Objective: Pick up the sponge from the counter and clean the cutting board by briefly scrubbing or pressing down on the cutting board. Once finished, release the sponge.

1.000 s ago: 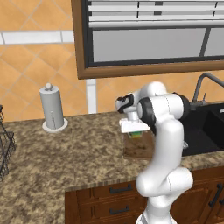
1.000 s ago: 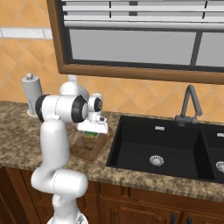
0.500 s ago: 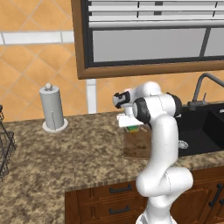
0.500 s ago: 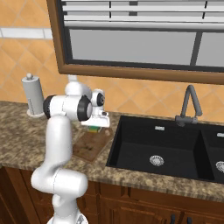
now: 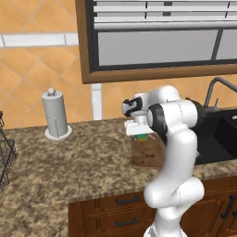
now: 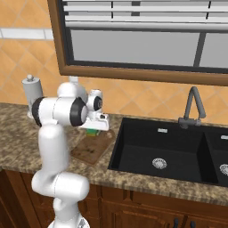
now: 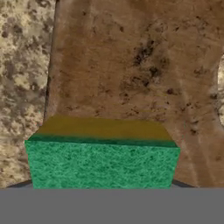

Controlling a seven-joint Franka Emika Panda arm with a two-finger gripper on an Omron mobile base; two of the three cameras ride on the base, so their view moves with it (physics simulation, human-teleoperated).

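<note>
One second on, the end effector (image 5: 140, 131) had lifted slightly and shifted toward the far edge of the cutting board (image 5: 147, 155), clamped on the sponge (image 7: 103, 158). Sponge appeared clear of the board above the counter (image 5: 69, 162), suggesting a scrub stroke mid-cycle.

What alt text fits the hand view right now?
A green-and-yellow sponge sits close to the camera at the bottom, above a dark brown wooden cutting board. Speckled granite counter shows along the left edge.

A kitchen: granite counter (image 5: 69, 162), black sink (image 6: 164, 151), faucet (image 6: 192, 104), tiled wall (image 5: 32, 69).
</note>
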